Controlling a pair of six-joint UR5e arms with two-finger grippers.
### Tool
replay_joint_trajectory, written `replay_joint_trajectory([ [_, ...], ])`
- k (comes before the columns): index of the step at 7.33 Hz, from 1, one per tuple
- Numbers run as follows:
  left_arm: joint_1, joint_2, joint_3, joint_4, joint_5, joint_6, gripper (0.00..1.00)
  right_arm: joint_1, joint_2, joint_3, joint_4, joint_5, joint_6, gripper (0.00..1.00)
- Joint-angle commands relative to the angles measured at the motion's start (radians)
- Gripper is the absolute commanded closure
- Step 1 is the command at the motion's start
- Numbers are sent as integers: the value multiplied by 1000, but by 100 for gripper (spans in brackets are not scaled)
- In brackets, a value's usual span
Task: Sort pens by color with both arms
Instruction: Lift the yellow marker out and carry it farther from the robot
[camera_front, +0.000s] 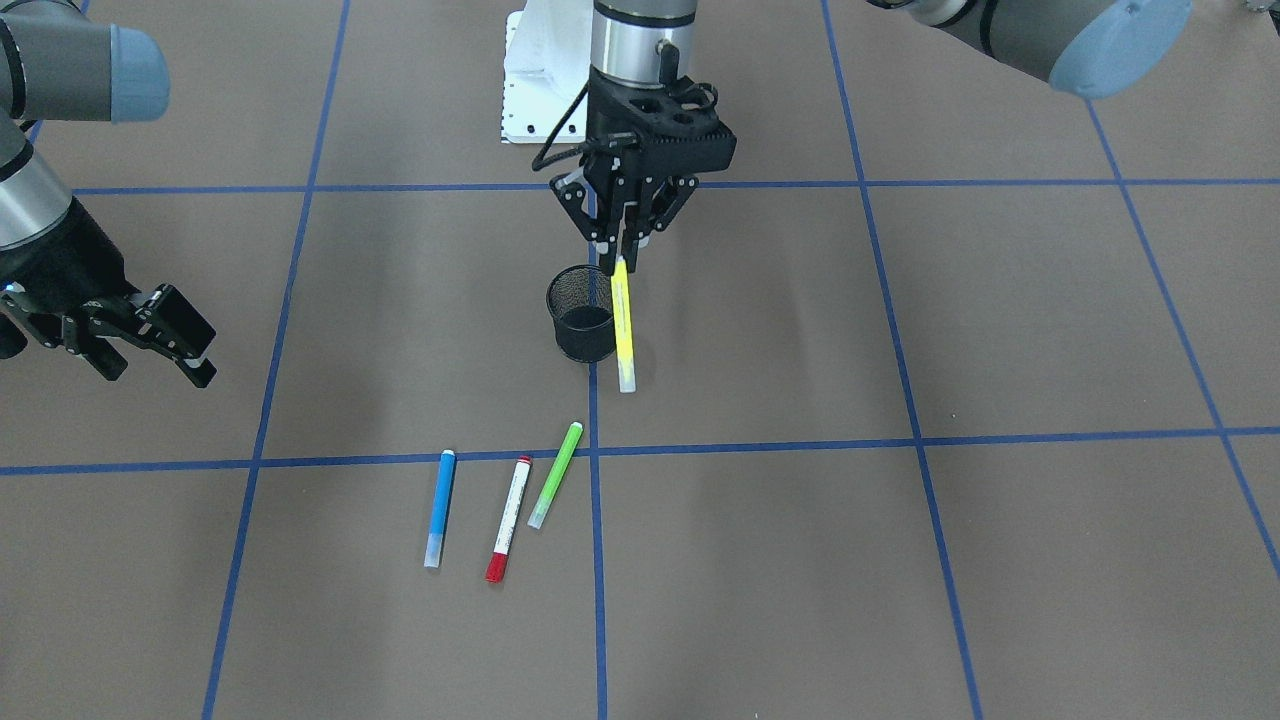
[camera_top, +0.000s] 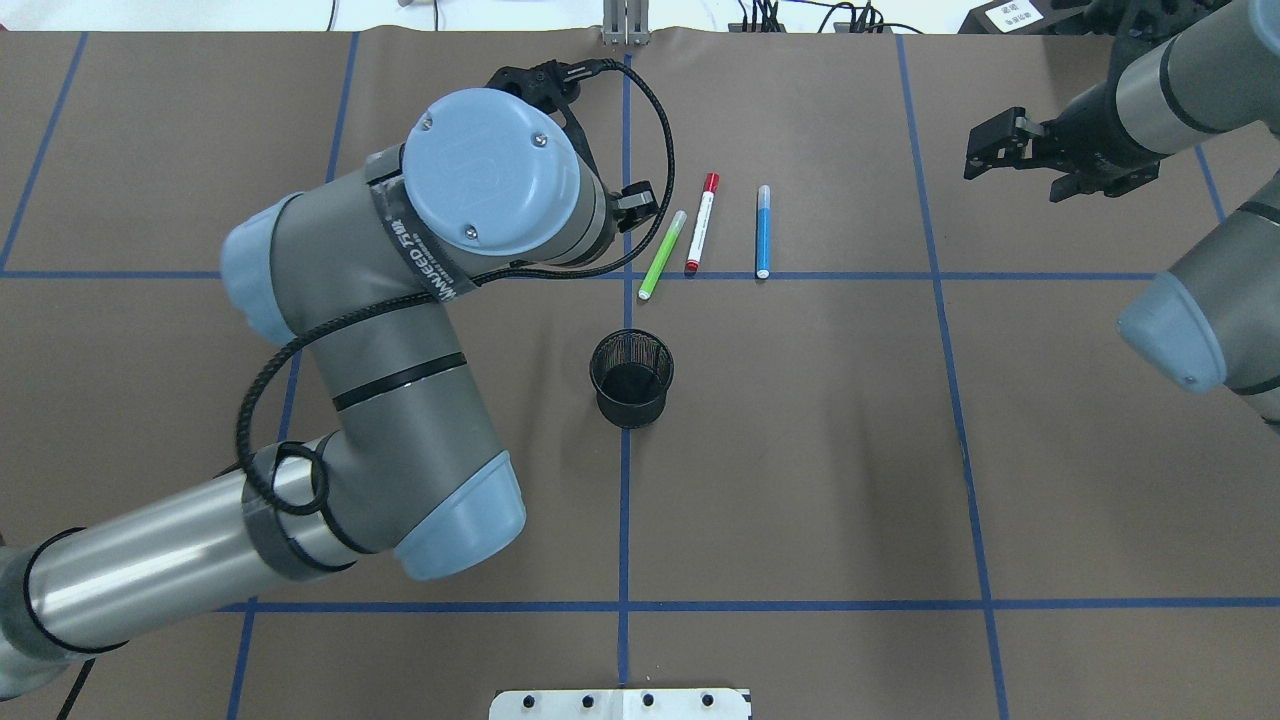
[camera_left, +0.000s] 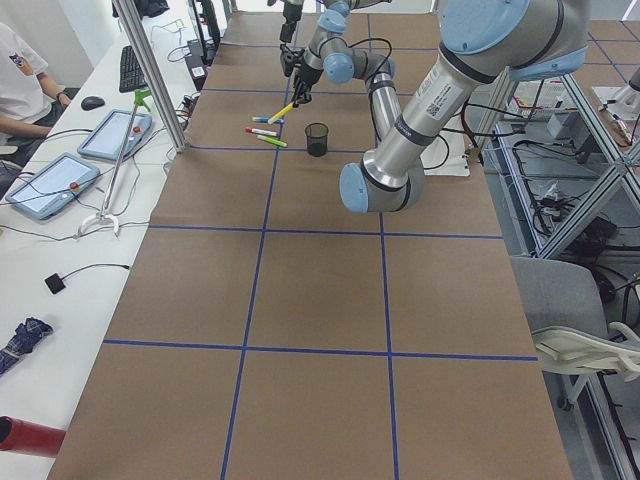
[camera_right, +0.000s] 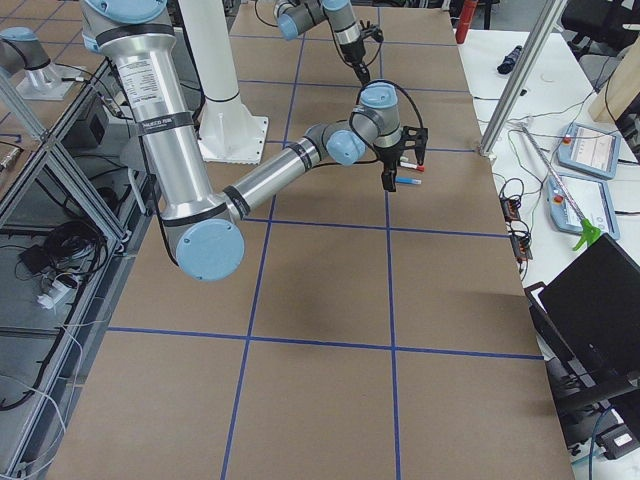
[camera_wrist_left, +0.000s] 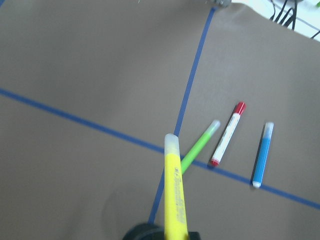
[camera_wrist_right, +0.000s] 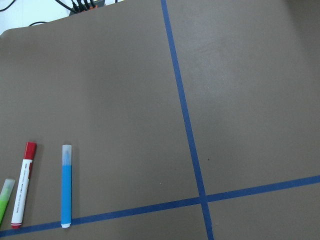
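**Yellow pen held by the mesh cup**

On the brown counter (camera_front: 900, 560), a black mesh cup (camera_front: 580, 325) stands at frame centre. Above it the left hand (camera_front: 617, 260) is clenched on the yellow pen (camera_front: 623, 330), which hangs by the cup's right edge. The right hand (camera_front: 158, 370), far left, is released. The blue pen (camera_front: 439, 508), red-capped white pen (camera_front: 508, 520) and green pen (camera_front: 555, 474) lie lower centre

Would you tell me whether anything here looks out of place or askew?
Nothing stands out: the cup is upright; blue pen, red-capped pen and green pen lie side by side; left gripper holds the yellow pen.
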Motion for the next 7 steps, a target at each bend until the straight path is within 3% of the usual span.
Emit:
replay_joint_trajectory([
  [1,-25,6,273,-378,58,88,100,1,-1,3,0,0,3,2],
  [4,-47,3,483,-601,71,181,100,1,6,5,0,0,11,2],
  [7,-18,-21,540,-614,69,178,100,1,7,6,0,0,12,2],
])
